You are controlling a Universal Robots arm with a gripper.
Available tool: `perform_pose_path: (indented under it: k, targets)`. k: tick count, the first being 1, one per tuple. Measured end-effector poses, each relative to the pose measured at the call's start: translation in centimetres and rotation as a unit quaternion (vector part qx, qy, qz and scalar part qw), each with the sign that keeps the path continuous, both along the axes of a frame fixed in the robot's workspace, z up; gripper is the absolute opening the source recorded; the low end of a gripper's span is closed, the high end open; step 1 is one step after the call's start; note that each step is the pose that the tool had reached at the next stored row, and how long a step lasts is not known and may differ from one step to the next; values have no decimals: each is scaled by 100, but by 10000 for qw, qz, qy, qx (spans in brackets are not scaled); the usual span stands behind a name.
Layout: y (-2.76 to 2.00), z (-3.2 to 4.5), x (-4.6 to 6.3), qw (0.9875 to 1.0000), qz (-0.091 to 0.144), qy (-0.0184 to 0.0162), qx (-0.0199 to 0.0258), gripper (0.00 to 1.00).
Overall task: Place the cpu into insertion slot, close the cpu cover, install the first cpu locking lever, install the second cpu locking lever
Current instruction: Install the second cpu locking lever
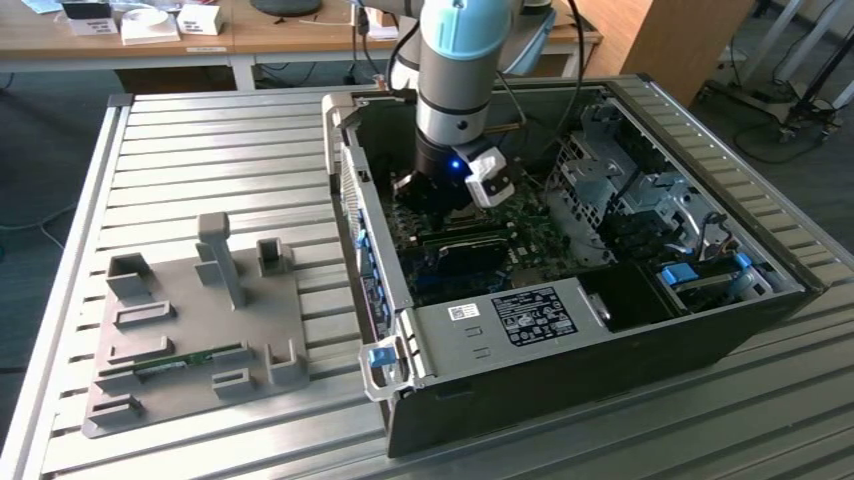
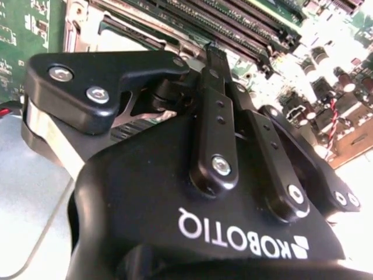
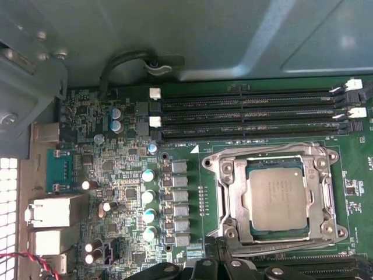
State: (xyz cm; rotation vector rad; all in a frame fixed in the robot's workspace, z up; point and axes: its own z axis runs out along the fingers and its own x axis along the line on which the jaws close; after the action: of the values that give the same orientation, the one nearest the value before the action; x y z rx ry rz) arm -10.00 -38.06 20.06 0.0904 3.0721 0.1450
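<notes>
Item one on my list is the cpu [image 3: 278, 200]: a flat square chip with a dull silver-grey metal top, faintly printed, lying level inside the insertion slot [image 3: 232, 217], whose dark frame borders it on all sides. The cpu cover [image 3: 322, 192], a silvery frame with a coppery tint and a large square window, lies down around the chip, its metal edges smooth and slightly glossy. Taking the slot as my landmark: the green motherboard [image 3: 192, 157] carries it; long narrow black memory slots [image 3: 245, 114] run just beside one edge; a row of small grey square blocks and round silver-topped capacitors [image 3: 149, 196] stands near the neighbouring edge. My gripper [image 2: 210, 49], matte black with bright screw heads, hangs close above the board near the slot; in the second wrist view its fingertips meet in a narrow closed point, holding nothing I can see. In the exterior view the arm [image 1: 461, 80] reaches down into the open dark computer case [image 1: 587, 360].
</notes>
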Motion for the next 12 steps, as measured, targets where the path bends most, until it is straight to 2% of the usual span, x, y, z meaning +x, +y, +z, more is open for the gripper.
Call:
perform_pose_path:
  k: [12]
  targets:
    - [19,-29,-1,10000,1,-1,11,11]
